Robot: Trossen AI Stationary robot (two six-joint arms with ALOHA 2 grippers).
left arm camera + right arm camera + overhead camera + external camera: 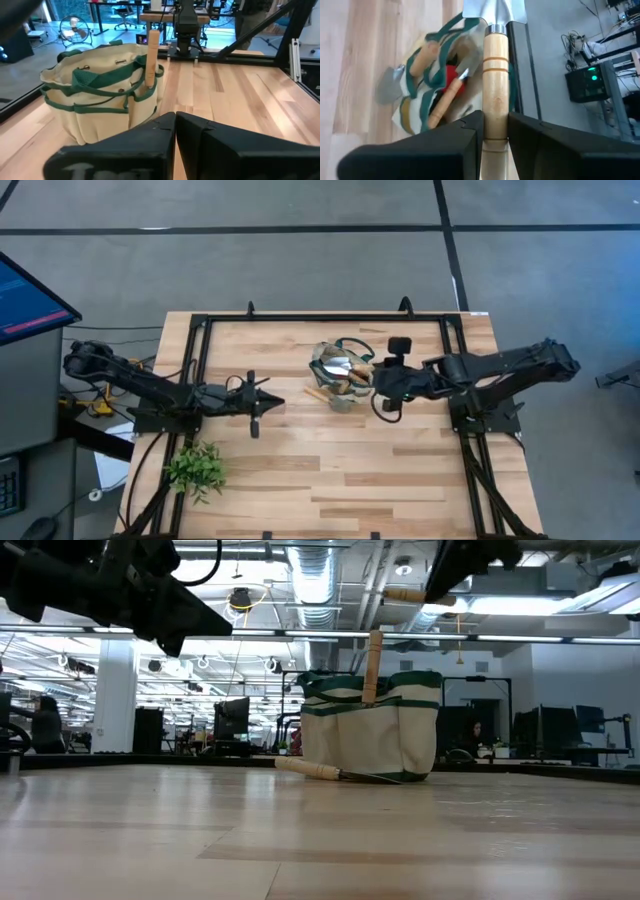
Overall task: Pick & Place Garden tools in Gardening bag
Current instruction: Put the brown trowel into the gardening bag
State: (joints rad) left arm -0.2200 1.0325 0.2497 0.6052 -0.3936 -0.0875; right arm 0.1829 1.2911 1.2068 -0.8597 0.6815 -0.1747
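The beige gardening bag (345, 372) with green trim stands at the middle of the table's far half. Tools fill it, and a wooden handle (373, 665) sticks up out of it. My right gripper (378, 377) hangs over the bag's right side, shut on a silver-headed trowel (495, 60). Another wooden-handled tool (318, 770) lies on the table against the bag's near left foot. My left gripper (278, 402) hovers shut, left of the bag and above the table, pointing at the bag (100, 95). My right gripper pinches the trowel's wooden handle (495, 102) near its free end between its two fingers. The fingers come from the table's right, slanting down, and lie along the handle. The trowel is lifted clear above the bag, its silver head (495, 10) pointing ahead of the gripper.
A leafy green plant (197, 468) sits near the table's left front corner. A black frame (200, 330) runs along the table's edges. A monitor (25, 300) stands off the table to the left. Bare wood lies in front of the bag.
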